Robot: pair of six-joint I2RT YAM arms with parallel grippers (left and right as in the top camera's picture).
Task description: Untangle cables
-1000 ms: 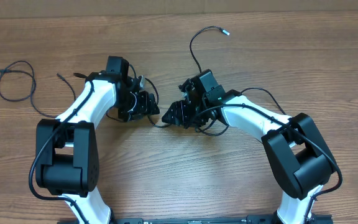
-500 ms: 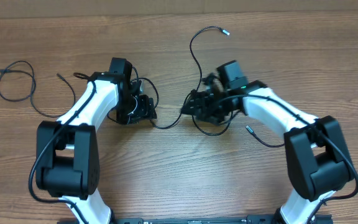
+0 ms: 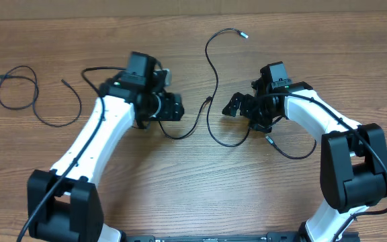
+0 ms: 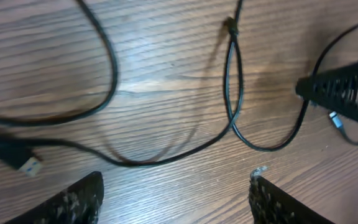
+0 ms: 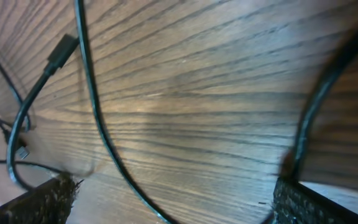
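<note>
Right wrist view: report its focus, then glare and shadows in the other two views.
Right wrist view: close and soft, the cables smeared, a pale sheen across the table; left wrist view: a bright glare patch on the wood mid-frame, faint cable shadows beside it, plug blurred; overhead view: sharp, evenly lit, soft shadows under the arms.

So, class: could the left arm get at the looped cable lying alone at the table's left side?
Probably yes: only bare table lies between the left arm and the looped cable, and its jaws stand open, holding nothing.
</note>
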